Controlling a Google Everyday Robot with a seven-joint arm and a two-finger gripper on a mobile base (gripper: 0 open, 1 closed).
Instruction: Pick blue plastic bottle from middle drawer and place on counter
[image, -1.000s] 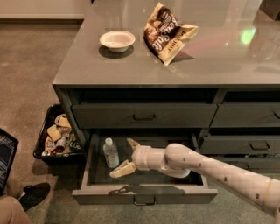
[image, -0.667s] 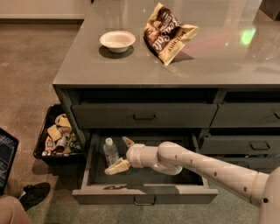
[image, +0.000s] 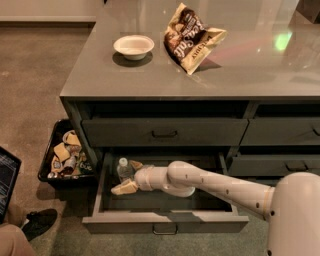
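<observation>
The blue plastic bottle (image: 122, 169) stands upright at the back left of the open middle drawer (image: 165, 221). It is clear with a white cap. My gripper (image: 129, 176) is inside the drawer, right next to the bottle on its right side. It is open, with one tan finger (image: 124, 187) in front of the bottle's base and the other (image: 136, 164) behind it. I cannot tell whether the fingers touch the bottle. The glossy grey counter (image: 235, 75) lies above the drawers.
A white bowl (image: 133, 46) and a chip bag (image: 192, 36) sit on the counter. A black bin of snacks (image: 64, 156) stands on the floor left of the cabinet. A person's shoe (image: 37, 222) and a dark screen (image: 7, 181) are at the lower left.
My gripper has moved left across the drawer, from well right of the bottle to right beside it. The bottle has not moved.
</observation>
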